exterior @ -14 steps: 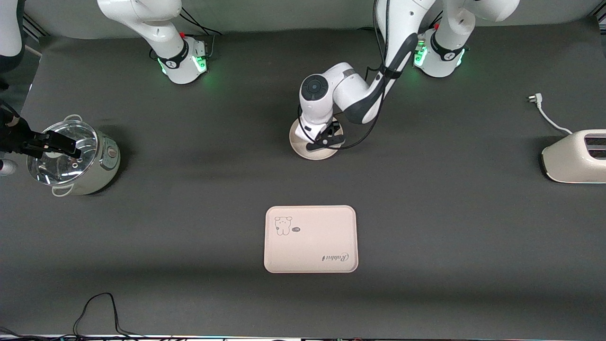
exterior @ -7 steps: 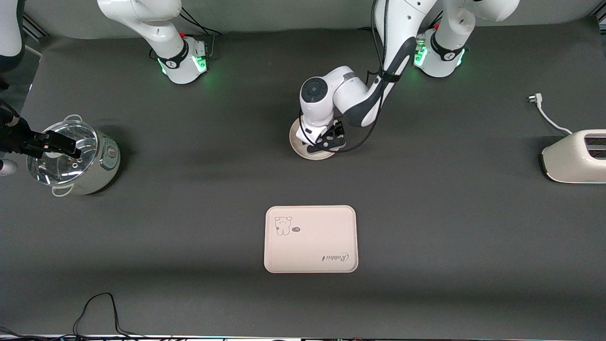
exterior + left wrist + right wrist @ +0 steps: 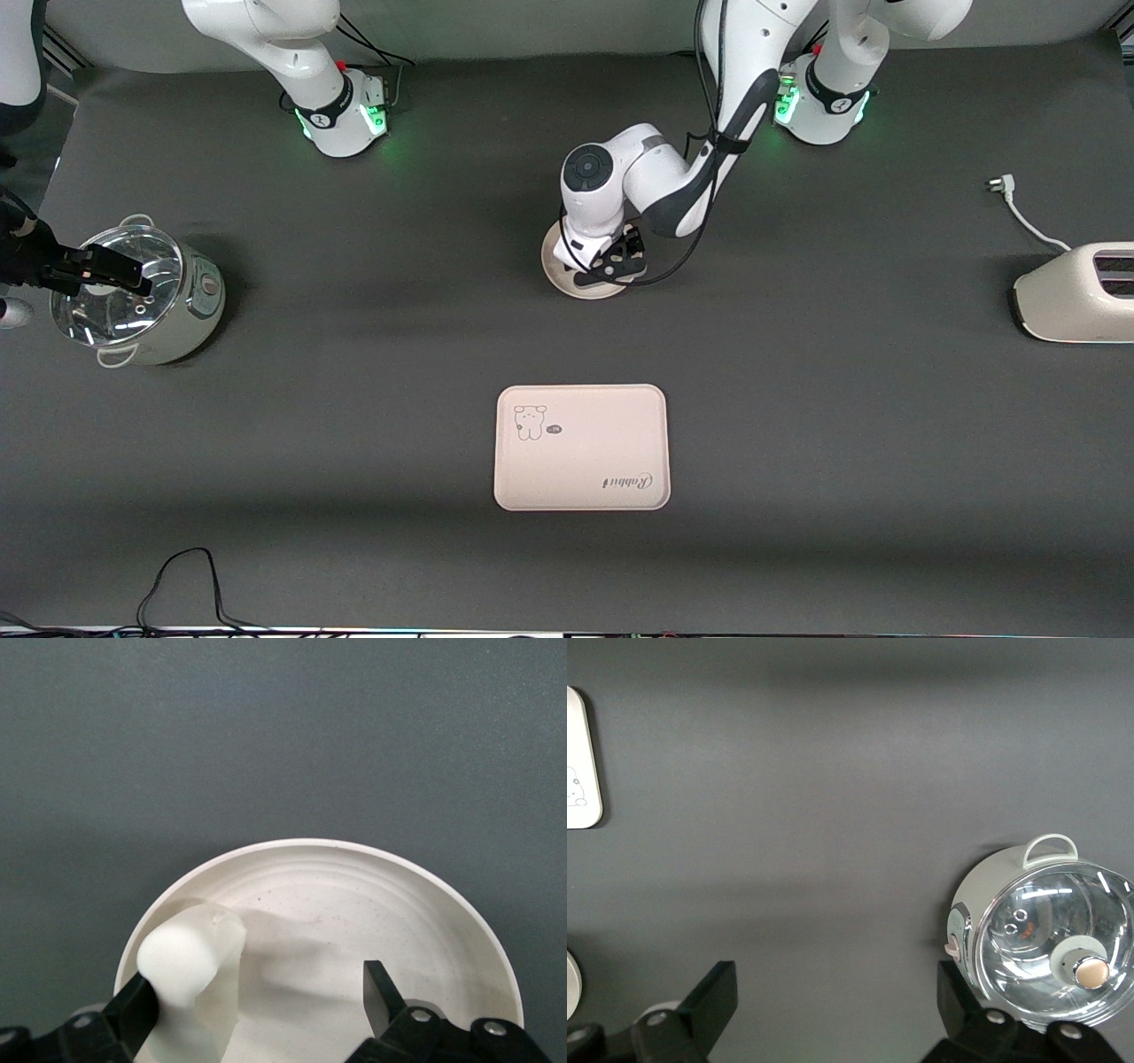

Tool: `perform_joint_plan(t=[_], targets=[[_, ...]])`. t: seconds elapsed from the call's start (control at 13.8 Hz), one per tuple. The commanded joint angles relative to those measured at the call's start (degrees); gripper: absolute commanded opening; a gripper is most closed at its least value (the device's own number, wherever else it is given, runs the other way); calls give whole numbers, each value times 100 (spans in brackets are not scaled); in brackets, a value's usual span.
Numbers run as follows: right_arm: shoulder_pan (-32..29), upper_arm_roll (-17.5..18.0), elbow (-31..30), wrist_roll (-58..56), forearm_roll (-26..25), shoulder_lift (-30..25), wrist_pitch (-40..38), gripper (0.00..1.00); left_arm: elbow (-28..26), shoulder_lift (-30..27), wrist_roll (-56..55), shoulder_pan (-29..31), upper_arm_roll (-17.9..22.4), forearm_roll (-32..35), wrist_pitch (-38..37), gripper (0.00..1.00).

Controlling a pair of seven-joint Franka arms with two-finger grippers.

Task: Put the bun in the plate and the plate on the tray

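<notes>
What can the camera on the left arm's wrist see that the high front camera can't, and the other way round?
Only the left wrist view shows the small off-white bun in the dish, against one finger of the open left gripper. Only the front view shows the pink rectangular tray, cream-white pot, white toaster and open right gripper over the pot. Both show the round cream plate.

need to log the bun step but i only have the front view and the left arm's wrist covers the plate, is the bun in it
observer: Yes. The left wrist view shows the bun inside the plate, near its rim.
operator: is it gripped
observer: No. The left gripper is open over the plate, though the bun touches one of its fingers.
operator: and the right one
observer: The right gripper waits near the pot, open with nothing between its fingers.
</notes>
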Motion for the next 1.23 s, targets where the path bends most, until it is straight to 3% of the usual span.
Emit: perform_joint_plan(t=[0.0,0.58,0.87,1.16], targets=[[-1,-2,-13,16,70,-58,-32,100,-34,-83,-148,-95,60,92,34,100],[-1,6,-22,16,70,-58,-32,100,124,-328,202,176,77,101,-185,100],[121,24,-40,78,70,-102,-59,100,545,-1057,1562,931,68,101,-1535,100],[735,24,-110,235,79,-189,-120,100,1537,-1628,3206,1932,68,58,-3250,100]])
